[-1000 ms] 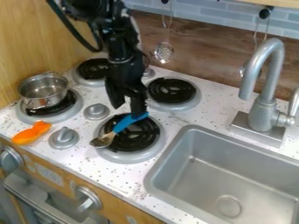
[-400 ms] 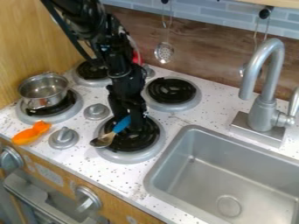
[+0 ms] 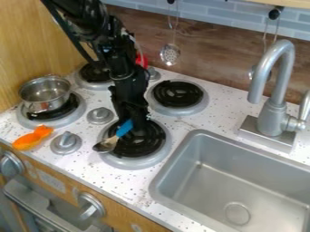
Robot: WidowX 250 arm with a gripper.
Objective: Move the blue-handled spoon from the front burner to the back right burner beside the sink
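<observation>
The gripper (image 3: 134, 127) hangs low over the front right burner (image 3: 140, 144), right at the blue handle (image 3: 124, 128) of a spoon. The spoon's metal bowl (image 3: 106, 144) lies at the burner's left edge, pointing toward the front left. The gripper covers the far part of the handle, and whether it grips the handle cannot be made out.
A metal pot (image 3: 45, 94) stands on the left burner. An orange object (image 3: 32, 137) lies at the front left, beside a stove knob (image 3: 66, 142). Something red (image 3: 142, 60) shows behind the arm. The sink (image 3: 236, 181) and faucet (image 3: 275, 90) are at the right.
The gripper has come down from above the burner onto the blue handle, covering its far end. Since the middle frame it has shifted slightly left, and the spoon hardly at all.
</observation>
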